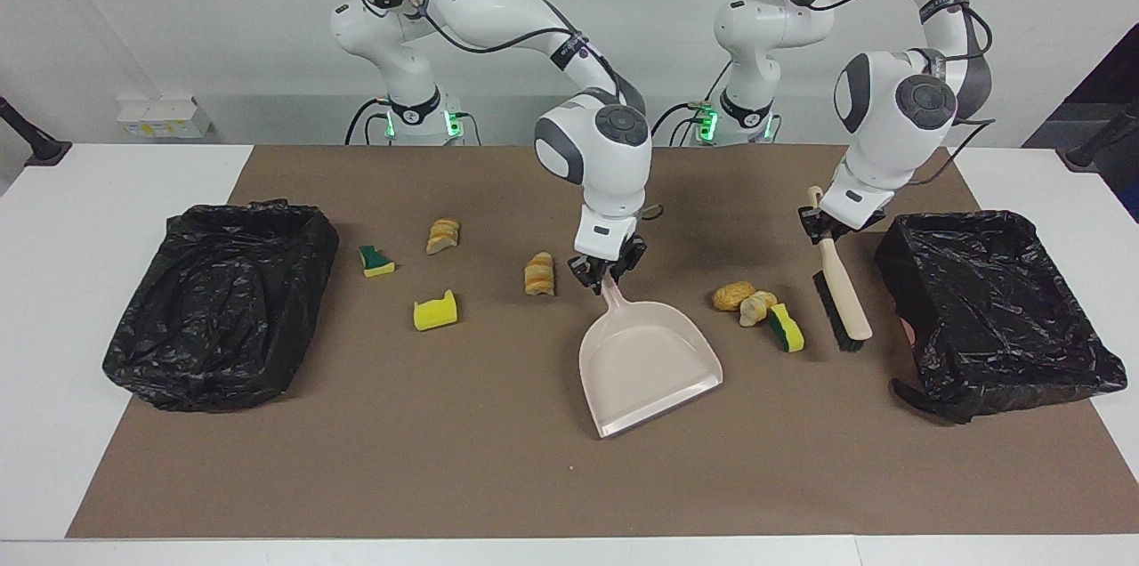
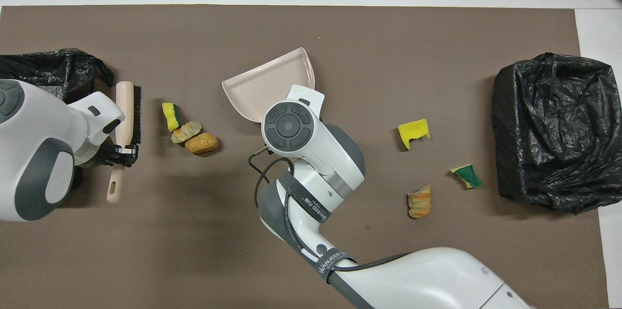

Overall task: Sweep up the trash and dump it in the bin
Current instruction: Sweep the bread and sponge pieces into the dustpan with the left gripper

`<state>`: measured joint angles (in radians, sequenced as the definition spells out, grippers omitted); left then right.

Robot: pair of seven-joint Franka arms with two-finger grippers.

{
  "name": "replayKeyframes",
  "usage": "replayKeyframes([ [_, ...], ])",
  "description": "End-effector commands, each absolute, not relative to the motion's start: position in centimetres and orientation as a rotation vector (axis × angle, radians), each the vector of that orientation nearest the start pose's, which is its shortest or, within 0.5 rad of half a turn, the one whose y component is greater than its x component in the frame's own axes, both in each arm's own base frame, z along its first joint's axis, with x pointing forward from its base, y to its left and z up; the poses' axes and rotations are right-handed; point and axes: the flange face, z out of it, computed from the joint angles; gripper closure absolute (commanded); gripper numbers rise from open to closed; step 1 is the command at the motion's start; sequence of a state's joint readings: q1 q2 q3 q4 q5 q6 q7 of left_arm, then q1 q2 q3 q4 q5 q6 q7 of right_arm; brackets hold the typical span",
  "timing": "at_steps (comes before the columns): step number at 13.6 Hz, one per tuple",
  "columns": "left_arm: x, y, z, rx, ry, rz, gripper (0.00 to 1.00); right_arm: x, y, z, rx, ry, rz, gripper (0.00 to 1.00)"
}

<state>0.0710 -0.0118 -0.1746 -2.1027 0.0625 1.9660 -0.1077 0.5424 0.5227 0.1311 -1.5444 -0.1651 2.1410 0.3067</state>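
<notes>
My right gripper (image 1: pixel 609 274) is shut on the handle of the beige dustpan (image 1: pixel 648 361), whose mouth faces away from the robots; in the overhead view the wrist covers the handle and only the pan (image 2: pixel 265 83) shows. My left gripper (image 1: pixel 826 228) is shut on the handle of the brush (image 1: pixel 842 299), whose bristles are above the mat. Three pieces of trash lie between brush and dustpan: a bread chunk (image 1: pixel 733 295), a paler chunk (image 1: pixel 757 306) and a green-backed sponge (image 1: pixel 787 327). Another bread chunk (image 1: pixel 539 273) lies beside the right gripper.
More scraps lie toward the right arm's end: a yellow sponge (image 1: pixel 435 311), a green-backed sponge (image 1: pixel 376 260) and a bread piece (image 1: pixel 442 236). A bin lined with a black bag (image 1: pixel 222 299) stands at that end, another (image 1: pixel 992 308) at the left arm's end, close to the brush.
</notes>
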Motion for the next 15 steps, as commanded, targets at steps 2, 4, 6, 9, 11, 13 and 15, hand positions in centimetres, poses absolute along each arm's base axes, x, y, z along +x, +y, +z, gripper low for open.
replayKeyframes([
  [2,52.3,-4.6,40.8,-3.055,-0.045,0.171,1.00,56.6,41.4,36.8,-3.046,-0.901,-0.218,1.00],
  [4,52.3,-4.8,40.2,-3.057,-0.104,0.187,1.00,57.5,40.0,36.6,-3.017,-1.036,-0.208,1.00],
  [6,51.9,-5.6,38.7,-3.063,-0.061,0.173,1.00,57.9,39.4,36.5,-2.939,-1.275,-0.199,1.00],
  [9,51.3,-6.7,37.7,-3.064,0.014,0.176,1.00,58.4,38.1,36.2,-2.838,-1.522,-0.158,1.00],
  [11,50.5,-7.1,36.6,-3.059,-0.008,0.209,1.00,58.5,37.8,36.0,-2.777,-1.642,-0.135,1.00],
  [13,50.2,-7.2,36.5,-3.081,-0.116,0.222,1.00,58.3,37.5,35.7,-2.715,-1.752,-0.092,1.00],
  [15,49.8,-8.7,36.4,-3.096,-0.122,0.225,1.00,58.2,37.4,36.0,-2.651,-1.858,-0.069,1.00],
])
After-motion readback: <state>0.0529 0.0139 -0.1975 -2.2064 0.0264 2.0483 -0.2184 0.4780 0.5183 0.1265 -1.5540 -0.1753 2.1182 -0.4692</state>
